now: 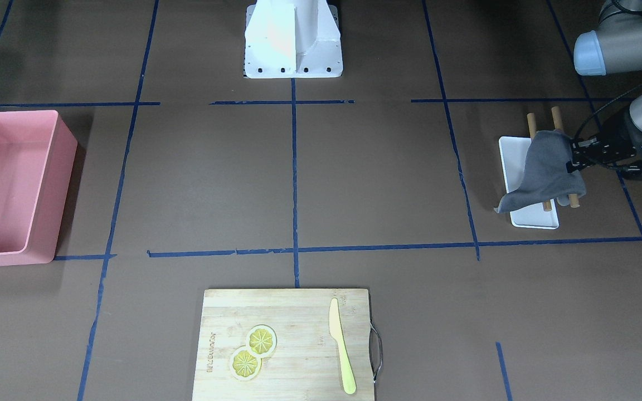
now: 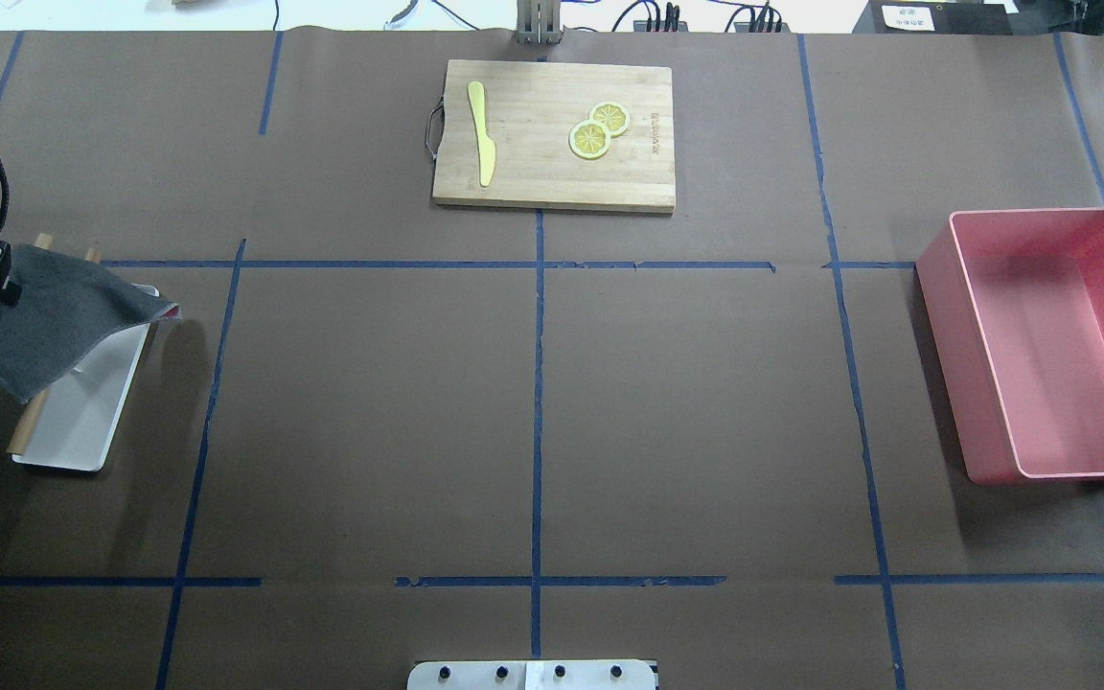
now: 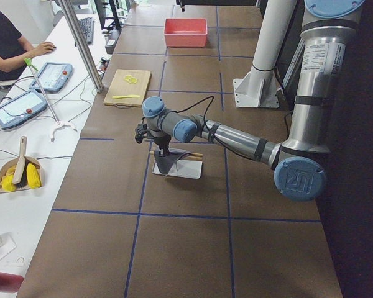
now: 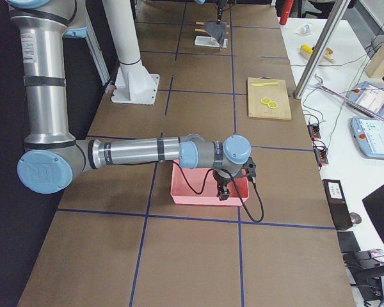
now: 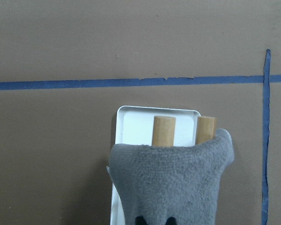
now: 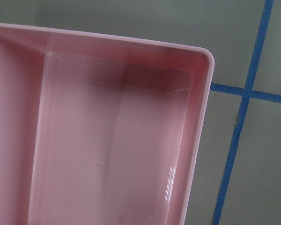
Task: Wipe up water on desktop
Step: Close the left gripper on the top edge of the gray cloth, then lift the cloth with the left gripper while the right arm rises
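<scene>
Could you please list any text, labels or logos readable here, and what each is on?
"UR": logo on the left arm's blue joint cap.
Engraved mark on the cutting board: too blurred to read.
White label on the left arm's upper tube: too small to read.

**Matt paper, fuzzy cloth, glossy plastic**

The counter (image 2: 370, 402) looks like matt brown paper. The grey cloth (image 5: 171, 183) is fuzzy, the dowels (image 5: 163, 131) bare wood, the white tray (image 5: 136, 122) smooth. The pink bin (image 6: 107, 150) is glossy plastic, the cutting board (image 2: 552, 172) grained wood.

Desktop (image 2: 370, 412): flat, matte dark-brown, blue tape lines (image 2: 538, 383) marking big rectangles.
</scene>
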